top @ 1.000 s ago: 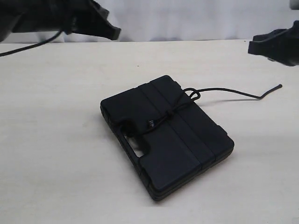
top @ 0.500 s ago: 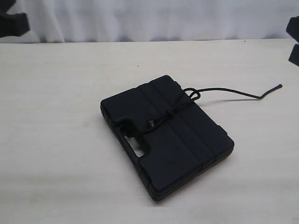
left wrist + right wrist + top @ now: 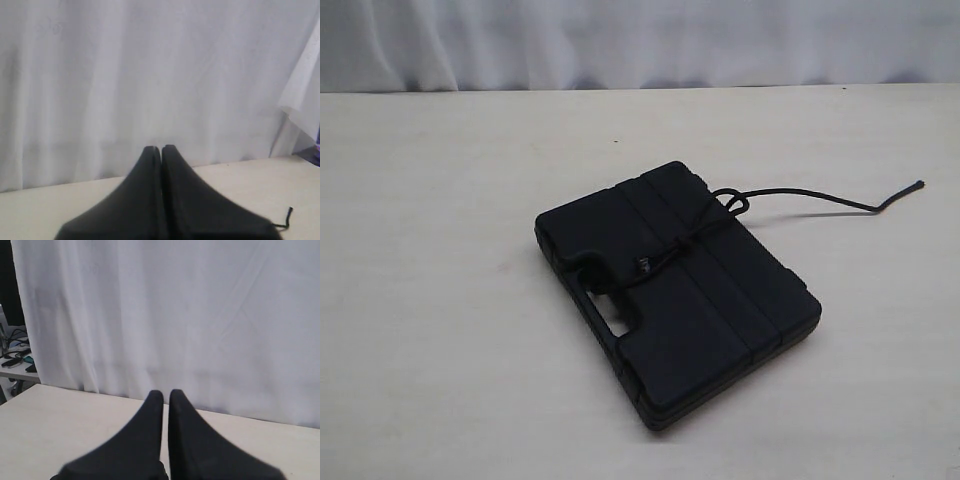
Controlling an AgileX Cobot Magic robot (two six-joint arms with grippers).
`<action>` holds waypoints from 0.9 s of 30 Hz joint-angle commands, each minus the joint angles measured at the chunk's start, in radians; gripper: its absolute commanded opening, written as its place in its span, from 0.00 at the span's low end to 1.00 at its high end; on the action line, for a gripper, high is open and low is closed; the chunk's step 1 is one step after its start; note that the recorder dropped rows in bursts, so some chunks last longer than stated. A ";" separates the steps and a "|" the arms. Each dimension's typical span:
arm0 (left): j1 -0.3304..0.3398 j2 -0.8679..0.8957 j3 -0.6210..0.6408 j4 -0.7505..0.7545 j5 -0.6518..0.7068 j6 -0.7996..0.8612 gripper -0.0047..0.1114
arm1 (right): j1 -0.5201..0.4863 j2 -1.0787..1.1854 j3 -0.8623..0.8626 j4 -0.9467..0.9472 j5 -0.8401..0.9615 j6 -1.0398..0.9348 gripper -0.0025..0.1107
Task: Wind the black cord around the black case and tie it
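We find the black case (image 3: 675,300) lying flat near the middle of the pale surface (image 3: 440,300), with its handle slot at its 9 o'clock side. The black cord (image 3: 738,204) crosses the lid and bunches in a knot at the case's 1 o'clock edge, and its loose tail trails away toward 3 o'clock. The left fingers (image 3: 150,170) and the right fingers (image 3: 150,412) are clenched on nothing, each pair facing a white curtain (image 3: 150,75).
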 commanded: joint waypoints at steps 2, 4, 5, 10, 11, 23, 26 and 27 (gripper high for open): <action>0.001 -0.011 0.005 0.001 0.119 -0.008 0.04 | -0.006 -0.005 0.004 0.002 0.008 0.003 0.06; 0.001 -0.011 0.005 0.001 0.117 -0.008 0.04 | -0.006 -0.005 0.004 0.002 0.008 0.003 0.06; 0.001 -0.011 0.005 0.001 0.112 -0.008 0.04 | -0.006 -0.005 0.004 0.002 0.008 0.003 0.06; 0.001 -0.011 0.005 0.001 0.111 -0.008 0.04 | -0.006 -0.005 0.004 0.002 0.008 0.003 0.06; 0.001 -0.011 0.005 0.001 0.111 -0.008 0.04 | -0.006 -0.005 0.004 0.002 0.008 0.003 0.06; 0.001 -0.011 0.007 -0.001 0.115 -0.008 0.04 | -0.006 -0.004 0.004 0.002 0.008 0.005 0.06; 0.005 -0.030 0.032 0.003 0.092 -0.008 0.04 | -0.006 -0.004 0.004 0.002 0.008 0.003 0.06; 0.011 -0.048 0.049 0.006 0.079 -0.008 0.04 | -0.006 -0.004 0.004 0.002 0.011 0.003 0.06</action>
